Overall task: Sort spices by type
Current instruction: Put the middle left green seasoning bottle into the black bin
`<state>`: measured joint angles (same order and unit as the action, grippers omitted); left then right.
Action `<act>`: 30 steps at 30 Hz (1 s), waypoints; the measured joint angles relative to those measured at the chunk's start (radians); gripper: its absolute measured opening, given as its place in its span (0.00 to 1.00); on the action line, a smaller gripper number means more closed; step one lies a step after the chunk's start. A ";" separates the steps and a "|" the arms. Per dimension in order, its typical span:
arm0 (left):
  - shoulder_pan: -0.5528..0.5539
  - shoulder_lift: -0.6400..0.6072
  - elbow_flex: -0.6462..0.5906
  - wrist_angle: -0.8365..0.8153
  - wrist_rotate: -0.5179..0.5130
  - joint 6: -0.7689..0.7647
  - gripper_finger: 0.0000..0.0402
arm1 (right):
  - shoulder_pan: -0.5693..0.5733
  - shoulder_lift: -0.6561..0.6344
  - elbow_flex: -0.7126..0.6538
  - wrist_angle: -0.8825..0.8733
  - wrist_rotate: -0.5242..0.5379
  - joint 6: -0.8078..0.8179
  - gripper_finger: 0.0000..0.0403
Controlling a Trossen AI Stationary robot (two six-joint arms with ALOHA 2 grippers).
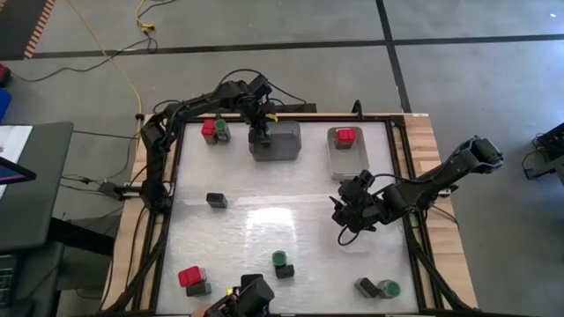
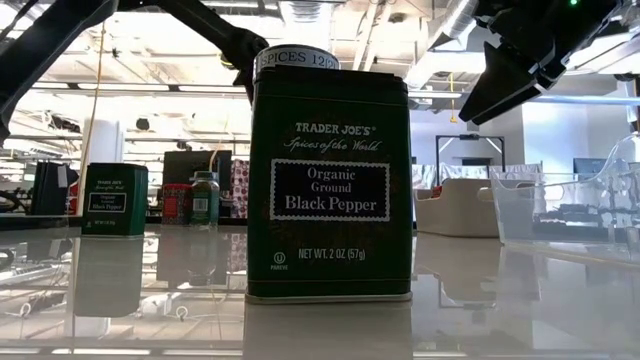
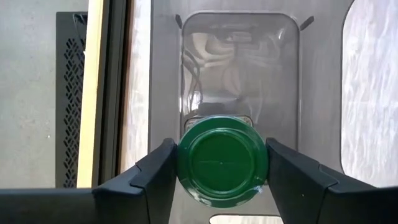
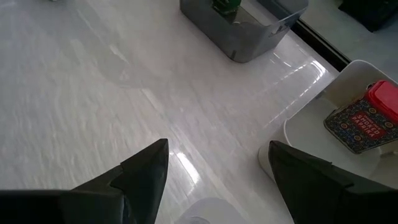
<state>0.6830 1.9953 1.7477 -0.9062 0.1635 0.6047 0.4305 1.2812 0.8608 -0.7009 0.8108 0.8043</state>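
Green-black Trader Joe's Organic Ground Black Pepper tin, left pincer clamped on green-lidded jar, right pincer apart.

Glossy white tabletop, shiny metal pepper tin, smooth plastic green lid

Close up, centre: dark green tin, label "Organic Ground Black Pepper", upright on glossy white table. Far left: 2nd green tin. Beside it, red-topped box + green-lidded jar. Right: clear tray. Dark arm parts overhead.
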 joint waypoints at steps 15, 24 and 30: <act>0.000 0.000 0.000 -0.003 0.001 0.020 0.55 | 0.000 0.000 0.000 0.000 0.000 0.000 0.76; 0.000 0.000 0.000 -0.016 0.001 0.043 0.55 | 0.000 0.000 0.000 -0.001 0.000 0.000 0.76; 0.000 0.000 0.000 -0.022 0.002 0.044 0.55 | 0.000 0.000 0.000 -0.001 0.000 0.000 0.76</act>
<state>0.6830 1.9953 1.7473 -0.9281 0.1654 0.6485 0.4305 1.2812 0.8604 -0.7016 0.8112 0.8040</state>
